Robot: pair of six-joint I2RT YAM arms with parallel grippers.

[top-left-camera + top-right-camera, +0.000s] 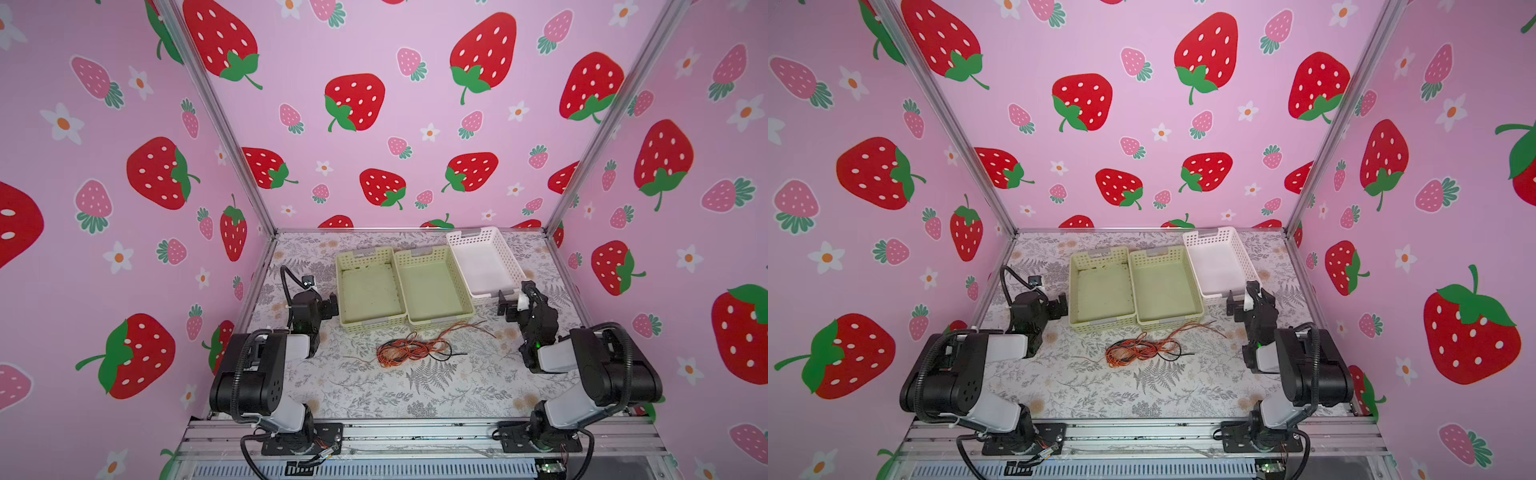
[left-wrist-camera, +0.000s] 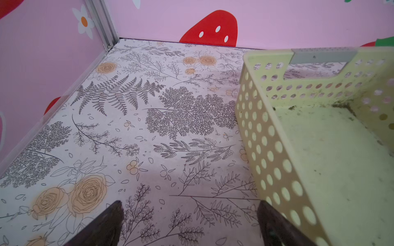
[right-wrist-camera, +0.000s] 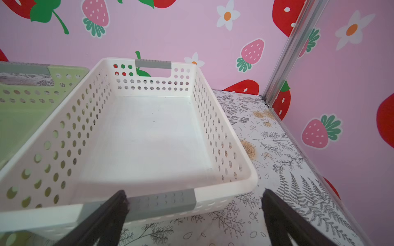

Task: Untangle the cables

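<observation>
Floral-print table [image 1: 374, 395] bearing three perforated baskets: a green basket [image 1: 372, 326], a second green basket [image 1: 440, 322] side by side with it, and a white basket [image 1: 486, 294]. One tangle of orange, red and black cables [image 1: 411, 349] [image 1: 1142, 349] lies on the table just in front of the green baskets, well apart from both grippers. The left gripper [image 2: 189, 205] and right gripper [image 3: 194, 191] have their fingers spread wide and hold nothing.

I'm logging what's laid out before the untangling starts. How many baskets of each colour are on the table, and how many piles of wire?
Green baskets: 2
White basket: 1
Pile of cables: 1, strands too knotted to count singly
Total: 4
</observation>
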